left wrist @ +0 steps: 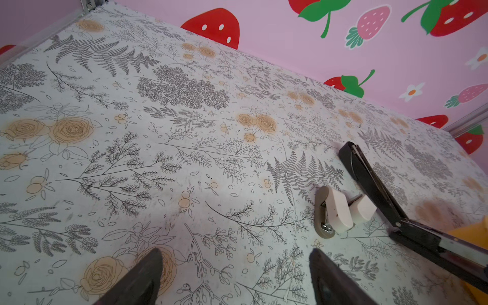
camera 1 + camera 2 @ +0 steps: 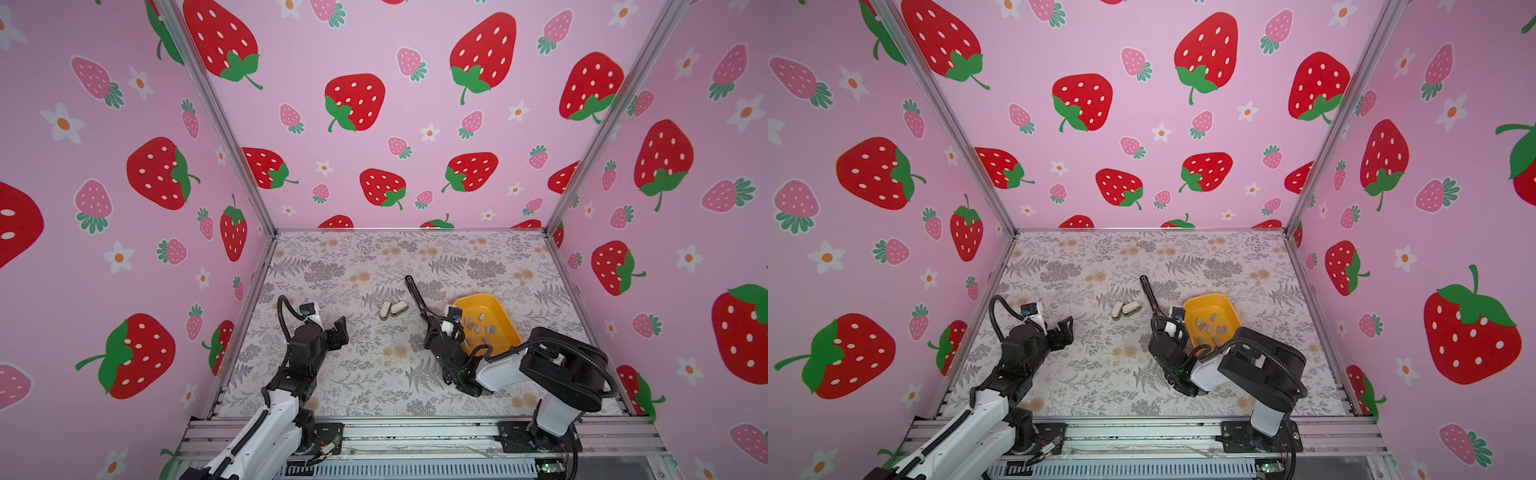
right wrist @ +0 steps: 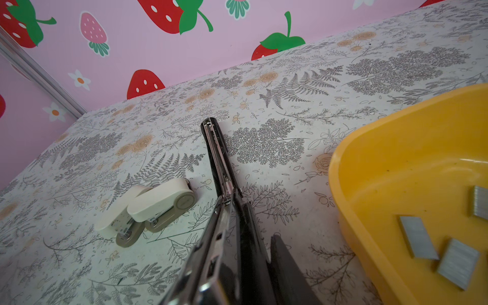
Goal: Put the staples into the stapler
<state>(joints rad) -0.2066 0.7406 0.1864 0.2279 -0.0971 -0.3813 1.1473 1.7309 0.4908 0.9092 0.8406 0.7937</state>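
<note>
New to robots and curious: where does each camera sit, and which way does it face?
Top views: high above the arms' bases, looking down and forward over the floral table; both arms, left end effector and right end effector show.
Left wrist: on the left arm, facing two small whitish plastic staplers; its open dark fingertips show.
Right wrist: on the right arm, looking along the long black opened stapler it grips; one finger shows.
Shared: both wrist views show all three staplers.

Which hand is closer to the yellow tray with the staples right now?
Right. The right hand, shut on the open black stapler, sits right beside the yellow tray. The left hand hangs open on the far side of the two small white staplers, much farther away.
</note>
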